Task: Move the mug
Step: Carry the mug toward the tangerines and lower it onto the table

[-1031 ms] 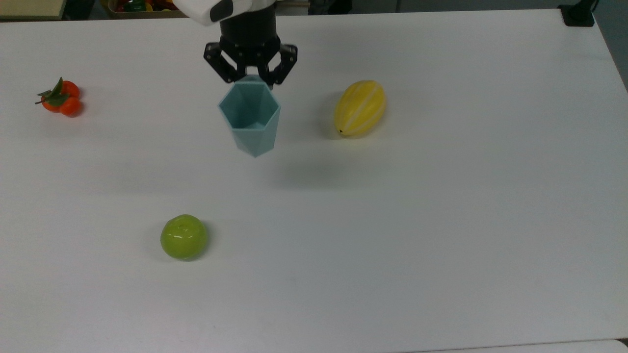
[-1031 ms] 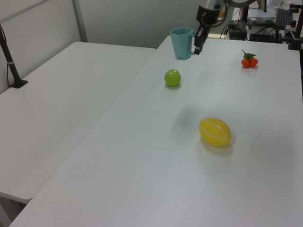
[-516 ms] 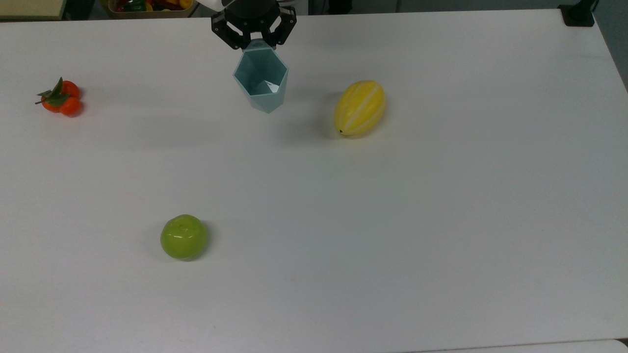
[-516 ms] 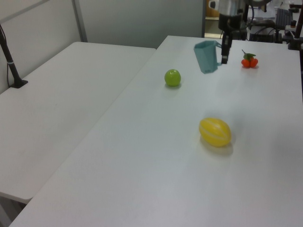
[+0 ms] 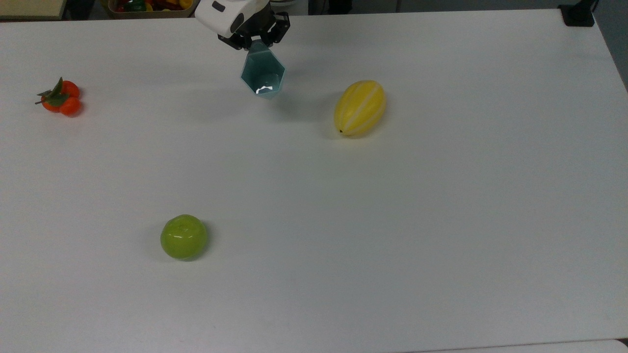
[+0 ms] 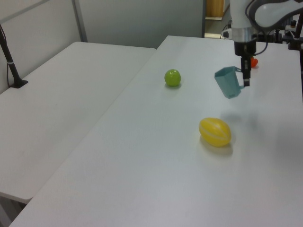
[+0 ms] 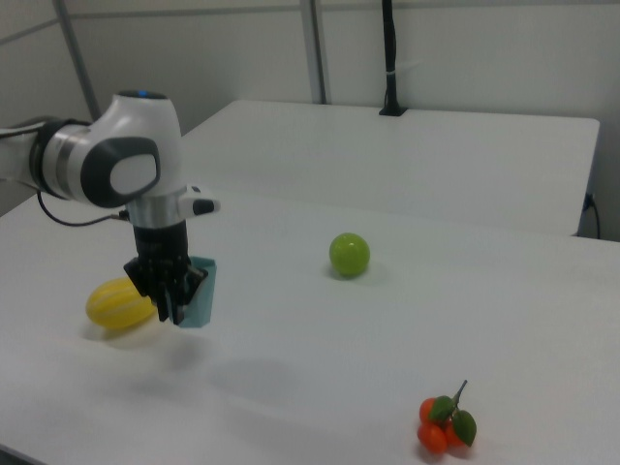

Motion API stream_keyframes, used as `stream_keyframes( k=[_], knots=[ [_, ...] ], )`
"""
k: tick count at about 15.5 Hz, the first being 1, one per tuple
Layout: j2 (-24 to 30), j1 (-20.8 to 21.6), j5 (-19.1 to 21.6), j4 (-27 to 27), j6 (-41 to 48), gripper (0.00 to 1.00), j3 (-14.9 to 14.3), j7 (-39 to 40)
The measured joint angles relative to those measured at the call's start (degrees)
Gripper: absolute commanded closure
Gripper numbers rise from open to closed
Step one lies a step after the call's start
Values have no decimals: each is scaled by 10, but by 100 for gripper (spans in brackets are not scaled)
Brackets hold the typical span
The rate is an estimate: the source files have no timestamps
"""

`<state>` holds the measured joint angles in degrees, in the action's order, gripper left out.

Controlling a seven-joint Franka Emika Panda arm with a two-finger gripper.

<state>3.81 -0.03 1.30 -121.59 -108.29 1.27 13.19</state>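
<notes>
The pale teal faceted mug (image 5: pixel 262 76) hangs in the air above the white table (image 5: pixel 392 220), tilted, its open mouth facing the top view's camera. My gripper (image 5: pixel 256 45) is shut on the loop handle down its side. In the left view the mug (image 6: pixel 228 82) leans to the left, off the table, with the gripper (image 6: pixel 245 78) at its right side. In the right view the mug (image 7: pixel 201 292) is partly hidden behind the gripper (image 7: pixel 171 296).
A yellow striped melon (image 5: pixel 359 107) lies to the mug's right in the top view. A green apple (image 5: pixel 183 237) sits near the front left, and small orange fruits with leaves (image 5: pixel 60 97) lie far left. A bin of items (image 5: pixel 147 6) stands beyond the table's back edge.
The arm has carried the mug toward the table's back edge in the top view, and lower and nearer the melon in the left view. The mug has tilted further.
</notes>
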Motion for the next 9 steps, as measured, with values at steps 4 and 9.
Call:
stream_keyframes(
  k=[4, 9],
  knots=[
    [9, -7, -18, -66, -56, 99, -8, 4],
    [21, -19, -44, -113, -93, 99, -18, 9]
  ],
)
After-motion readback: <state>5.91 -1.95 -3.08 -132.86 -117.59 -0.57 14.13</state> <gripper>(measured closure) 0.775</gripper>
